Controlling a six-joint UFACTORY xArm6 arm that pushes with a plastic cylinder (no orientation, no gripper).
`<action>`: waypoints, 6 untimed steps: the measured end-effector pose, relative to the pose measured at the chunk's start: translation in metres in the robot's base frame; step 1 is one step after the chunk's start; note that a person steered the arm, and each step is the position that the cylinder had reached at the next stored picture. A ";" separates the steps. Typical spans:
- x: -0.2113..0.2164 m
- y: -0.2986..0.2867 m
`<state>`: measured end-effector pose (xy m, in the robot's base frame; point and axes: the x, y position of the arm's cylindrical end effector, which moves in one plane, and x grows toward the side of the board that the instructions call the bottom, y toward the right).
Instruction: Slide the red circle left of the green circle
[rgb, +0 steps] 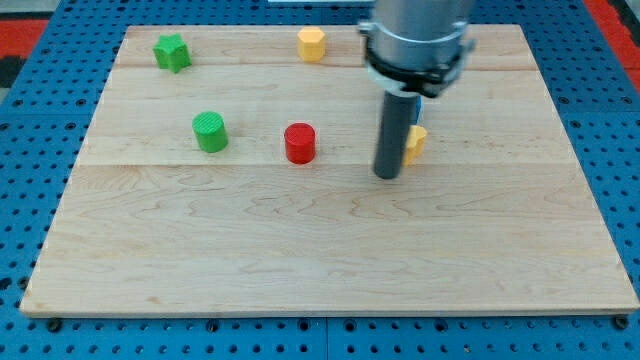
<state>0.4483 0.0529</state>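
The red circle stands on the wooden board, a little left of the middle. The green circle stands to its left, nearly two blocks' widths of bare wood between them. My tip rests on the board to the right of the red circle, well apart from it. The rod rises from the tip to the grey arm at the view's top.
A yellow block sits just right of the rod, partly hidden by it. A green star block lies at the top left. A yellow hexagon block lies at the top middle. A blue pegboard surrounds the board.
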 end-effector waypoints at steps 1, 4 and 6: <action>-0.031 -0.047; -0.029 -0.144; 0.005 -0.153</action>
